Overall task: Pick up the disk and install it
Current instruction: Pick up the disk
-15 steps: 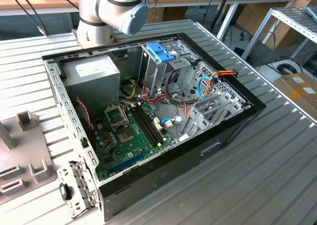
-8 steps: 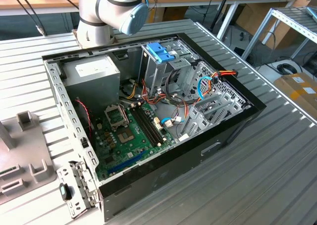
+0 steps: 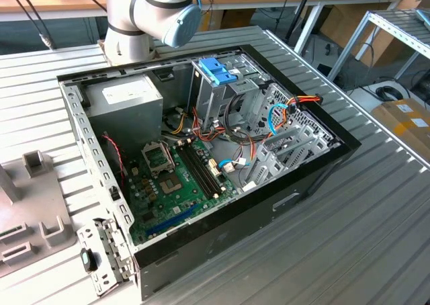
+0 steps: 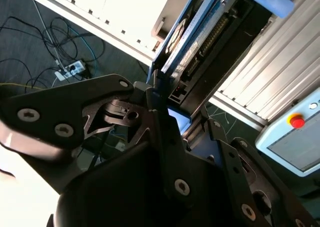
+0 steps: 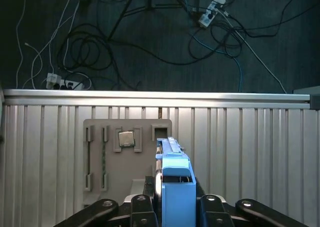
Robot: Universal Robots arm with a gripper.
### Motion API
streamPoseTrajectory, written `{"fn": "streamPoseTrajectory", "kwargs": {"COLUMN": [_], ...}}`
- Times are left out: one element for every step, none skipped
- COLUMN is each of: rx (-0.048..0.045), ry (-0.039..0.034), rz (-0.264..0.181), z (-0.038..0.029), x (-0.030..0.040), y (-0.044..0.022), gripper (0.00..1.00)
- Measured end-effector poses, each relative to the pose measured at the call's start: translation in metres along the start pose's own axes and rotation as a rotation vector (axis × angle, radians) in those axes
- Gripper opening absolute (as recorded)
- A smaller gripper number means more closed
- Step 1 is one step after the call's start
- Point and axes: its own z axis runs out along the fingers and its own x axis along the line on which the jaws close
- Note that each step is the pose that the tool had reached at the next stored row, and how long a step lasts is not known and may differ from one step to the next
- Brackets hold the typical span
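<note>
**Black two-fingered pincer (image 5: 175, 206) clamped on the disk, clear of the table**

In both wrist views the pincer's fingers are closed against a flat silver metal disk edged by a blue plastic carrier frame (image 5: 174, 169). They grip it near one end, so most of its length stands out beyond them. In the first wrist view a grey moulded fixture plate (image 5: 100, 132) carrying a small square processor chip (image 5: 126, 138) lies past the disk on the ribbed aluminium table (image 5: 250, 152). The disk appears to touch neither. In the exterior view the open black computer case (image 3: 316, 164) lies on that table, with a tall metal drive cage (image 3: 215, 100) topped by a blue clip (image 3: 218, 70) and loose orange, blue and black cables (image 3: 279, 113) just beside it.

Hazards, as a judgement:
- **Tilt or slip:** the hold is at one end and on plastic, so the disk may pivot or slide if swung quickly.
- **Jamming:** a tilted disk would catch on the cage.
- **Snagging:** the cables near the cage could catch the frame or be pinched.
</note>
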Motion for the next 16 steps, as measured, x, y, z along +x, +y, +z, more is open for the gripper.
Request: {"fn": "streamPoseTrajectory", "kwargs": {"rx": [-0.0001,0.0,0.0001,0.0,0.0001,0.0001,0.0001,0.0,0.0001,0.0001,0.0001,0.0001,0.0001,0.0001,0.0001,0.0001], "ry": [0.0,0.0,-0.0001,0.0,-0.0001,0.0,-0.0001,-0.0001,-0.0001,0.0,-0.0001,-0.0001,-0.0001,-0.0001,-0.0001,-0.0001], "rz": [0.0,0.0,0.0,0.0,0.0,0.0,0.0,0.0,0.0,0.0,0.0,0.0,0.0,0.0,0.0,0.0], "z": [-0.0018,-0.0038,-0.0058,-0.007,-0.0079,-0.0093,-0.0101,-0.0117,-0.0129,-0.0137,-0.0146,-0.0157,-0.0173,-0.0182,-0.0193,-0.0203], "x": [-0.0001,-0.0002,-0.0003,-0.0003,-0.0004,-0.0004,-0.0005,-0.0005,-0.0006,-0.0006,-0.0007,-0.0007,-0.0008,-0.0008,-0.0009,-0.0009], "y": [0.0001,0.0002,0.0003,0.0004,0.0004,0.0005,0.0005,0.0006,0.0007,0.0007,0.0008,0.0008,0.0009,0.0009,0.001,0.001], "gripper": [0.37,0.37,0.37,0.37,0.37,0.37,0.37,0.37,0.37,0.37,0.37,0.37,0.37,0.37,0.37,0.37]}}
